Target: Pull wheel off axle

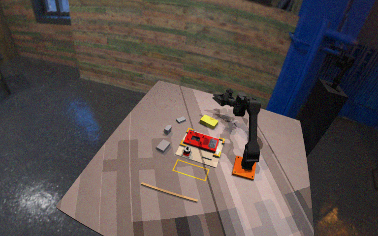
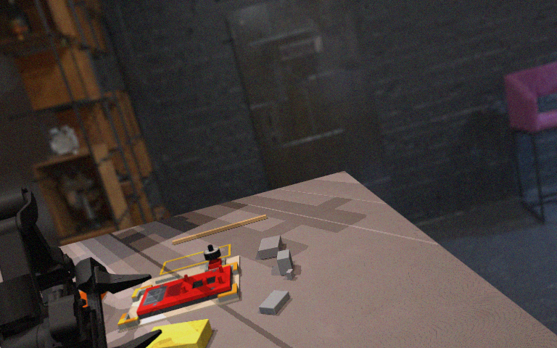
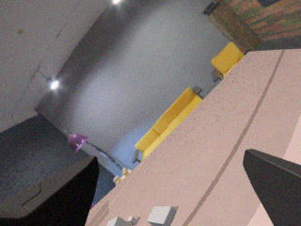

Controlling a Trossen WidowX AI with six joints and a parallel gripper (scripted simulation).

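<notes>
The wheel (image 1: 187, 151) (image 2: 212, 254), dark with a pale upper face, sits on the upright axle, whose black tip (image 1: 187, 148) (image 2: 209, 247) sticks out above it. They stand on a small red base at a corner of the cream board (image 1: 195, 157). The marked area, a thin yellow outline (image 1: 193, 164) (image 2: 196, 253), lies on the table beside the board; nothing is inside it. My gripper (image 1: 217, 100) (image 2: 156, 304) (image 3: 173, 162) is open and empty, raised above the table on the far side of the yellow block, well away from the wheel. The wheel is outside the wrist view.
A red panel (image 1: 206, 147) (image 2: 188, 290) lies on the board between orange corner pieces. A yellow block (image 1: 208, 121) (image 2: 186, 332) lies behind it. Grey blocks (image 1: 163, 145) (image 2: 274, 302) (image 3: 161, 215) stand to one side. A wooden strip (image 1: 169, 191) (image 2: 220, 229) lies beyond the outline.
</notes>
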